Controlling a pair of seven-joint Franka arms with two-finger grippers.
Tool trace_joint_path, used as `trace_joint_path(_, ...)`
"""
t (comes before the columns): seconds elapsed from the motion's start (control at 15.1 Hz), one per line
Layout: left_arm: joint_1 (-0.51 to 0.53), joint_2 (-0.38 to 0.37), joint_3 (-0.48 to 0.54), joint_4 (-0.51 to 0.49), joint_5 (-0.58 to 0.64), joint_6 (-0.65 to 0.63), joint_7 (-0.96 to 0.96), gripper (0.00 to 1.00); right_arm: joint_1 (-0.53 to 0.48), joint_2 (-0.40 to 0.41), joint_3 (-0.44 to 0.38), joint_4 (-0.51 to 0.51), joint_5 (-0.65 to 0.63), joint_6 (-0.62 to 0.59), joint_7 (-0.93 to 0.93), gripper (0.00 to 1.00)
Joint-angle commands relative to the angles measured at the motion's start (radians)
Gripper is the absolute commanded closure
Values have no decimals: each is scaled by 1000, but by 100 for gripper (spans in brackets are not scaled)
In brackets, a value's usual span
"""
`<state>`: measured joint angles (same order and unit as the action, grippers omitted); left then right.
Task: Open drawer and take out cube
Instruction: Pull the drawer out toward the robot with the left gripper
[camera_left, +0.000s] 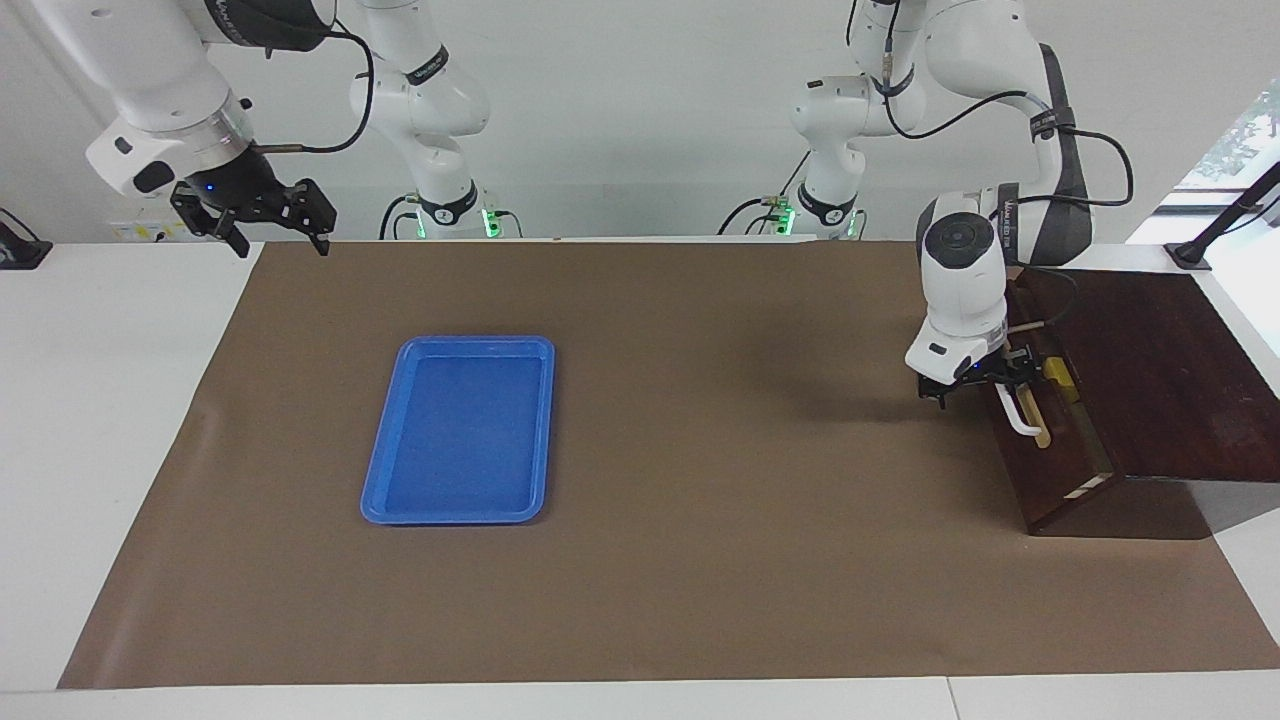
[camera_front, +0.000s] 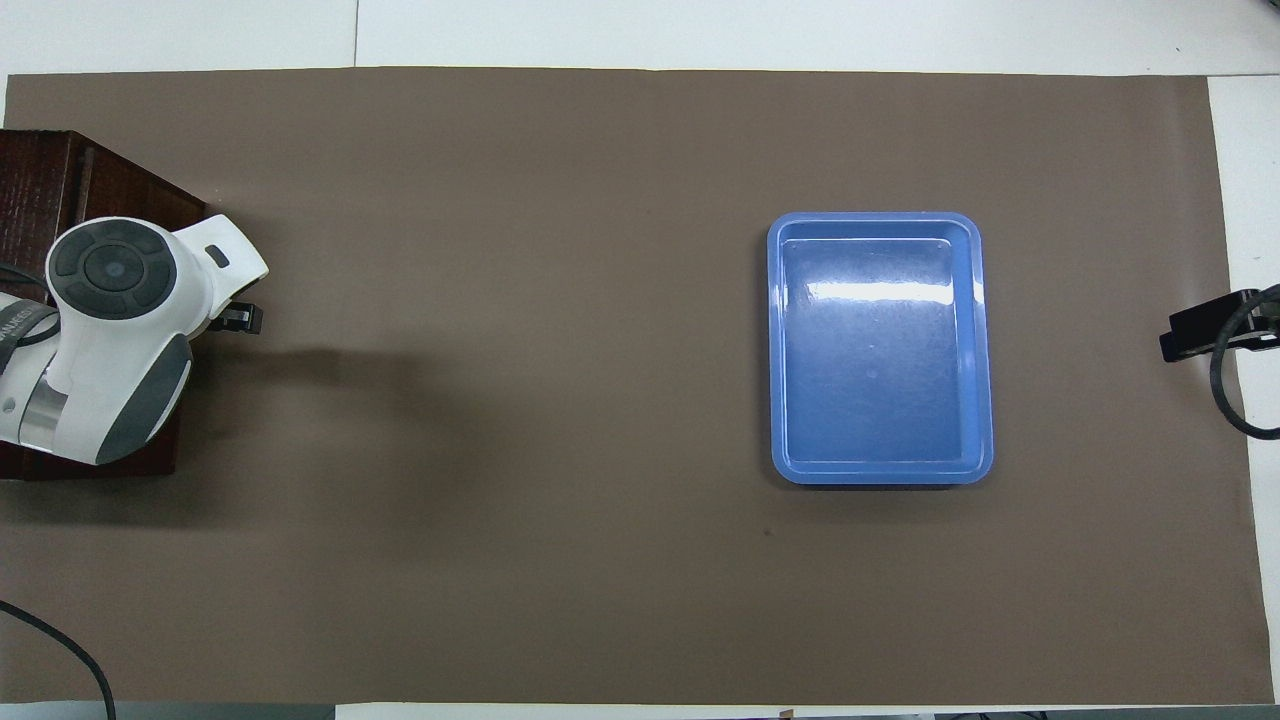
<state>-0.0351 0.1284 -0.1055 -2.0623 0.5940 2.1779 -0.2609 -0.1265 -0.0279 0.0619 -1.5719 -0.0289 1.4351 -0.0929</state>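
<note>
We see a white desk (camera_left: 110, 420) with a large brown paper sheet (camera_left: 700, 480) spread over most of its top, leaving white margins at both ends and along the edges. Directly on the sheet lies a blue tray (camera_left: 460, 430), flat, toward the right arm's end. Well apart from the tray, at the left arm's end, stands a dark wood box (camera_left: 1150, 380), partly on the sheet and partly on the bare desk. Its drawer (camera_left: 1050, 450) is slid a little way out toward the tray.
</note>
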Motion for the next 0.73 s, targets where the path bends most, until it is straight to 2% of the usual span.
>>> trace_joint_path(0.0, -9, -12, -46, -9, 13, -42, -24, 0, -15, -15, 7, -22, 7, 16, 13, 0)
trace_joint_path(0.66, -9, -12, -169, 19, -25, -135, -66, 0, -15, -15, 7, -22, 7, 18, 12, 0)
